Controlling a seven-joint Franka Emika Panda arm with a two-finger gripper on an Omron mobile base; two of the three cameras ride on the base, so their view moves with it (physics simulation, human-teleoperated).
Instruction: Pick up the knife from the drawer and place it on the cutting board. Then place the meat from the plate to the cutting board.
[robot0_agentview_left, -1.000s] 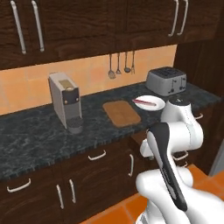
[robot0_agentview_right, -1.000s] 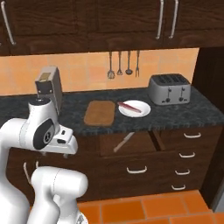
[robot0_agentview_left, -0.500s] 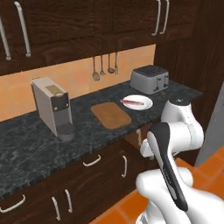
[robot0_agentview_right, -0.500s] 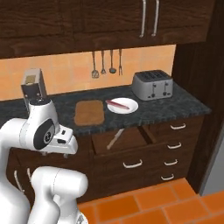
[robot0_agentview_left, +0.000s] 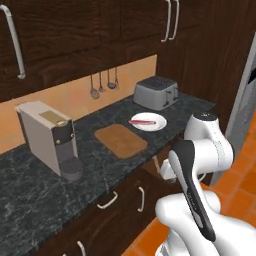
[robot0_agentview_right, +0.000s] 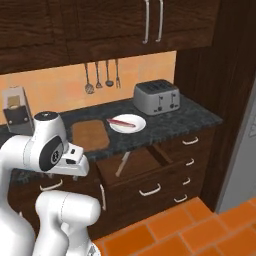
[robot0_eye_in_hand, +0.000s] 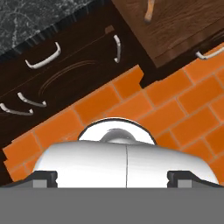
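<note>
Dark stone counter (robot0_agentview_right: 195, 120) under dark wall cabinets: the cutting board (robot0_agentview_right: 90, 134) lies near the counter's front edge, with the plate (robot0_agentview_right: 128, 123) just beside it, toward the toaster (robot0_agentview_right: 157, 96), carrying the meat (robot0_agentview_right: 120, 122) with its long axis along the counter. Below, the drawer (robot0_agentview_right: 135, 167) stands pulled out; the knife (robot0_agentview_right: 123, 163) lies inside on a diagonal, its wooden handle (robot0_eye_in_hand: 149, 11) toward the drawer front. The gripper (robot0_eye_in_hand: 112, 175) faces the orange tiled floor (robot0_eye_in_hand: 183, 100) with its fingers spread wide apart, holding nothing.

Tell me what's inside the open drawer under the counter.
The drawer stands pulled out below the plate. One thing lies in it: the knife, resting diagonally on the wooden bottom. The drawer's back part is tucked under the counter, so anything there is hidden.
</note>
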